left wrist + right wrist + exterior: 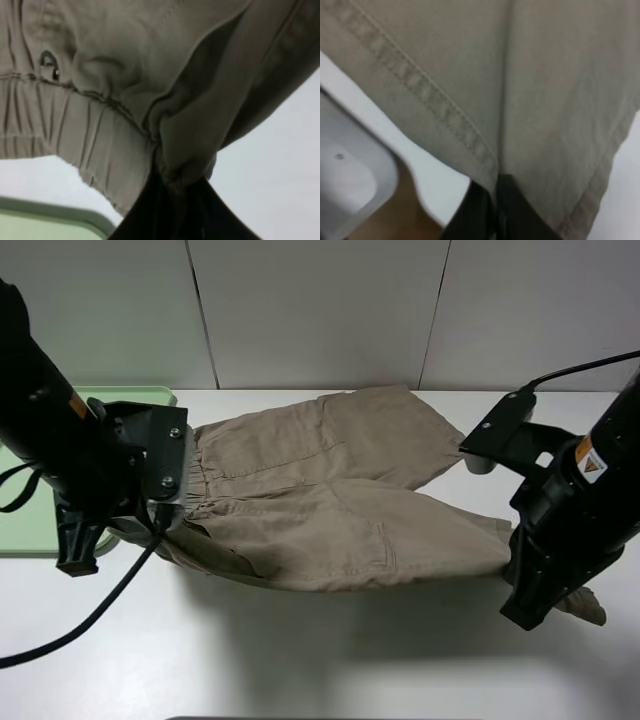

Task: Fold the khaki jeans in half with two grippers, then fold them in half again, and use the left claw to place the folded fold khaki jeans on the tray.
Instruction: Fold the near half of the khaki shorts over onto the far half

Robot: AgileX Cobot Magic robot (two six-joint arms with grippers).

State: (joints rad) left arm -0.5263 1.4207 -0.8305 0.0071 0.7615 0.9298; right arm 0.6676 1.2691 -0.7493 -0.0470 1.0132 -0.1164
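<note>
The khaki jeans point(330, 510) hang stretched between my two grippers, with the near edge lifted off the white table and the far leg point(400, 425) still lying flat. My left gripper point(163, 528) is shut on the gathered waistband point(100, 140); its black fingers point(170, 210) pinch a bunch of fabric. At the other end, my right gripper point(515, 565) is shut on the near leg's hem point(445, 120), its dark fingers point(492, 212) clamped on the stitched edge. The mint-green tray point(25, 530) lies at the left, partly behind the left arm, and its corner point(40, 225) shows below the waistband.
A black bracket with a small grey cylinder point(478, 462) juts from the right arm over the far leg. A scrap of hem point(585, 605) pokes out behind the right arm. Bare white table point(330, 660) lies in front, and a panelled wall at the back.
</note>
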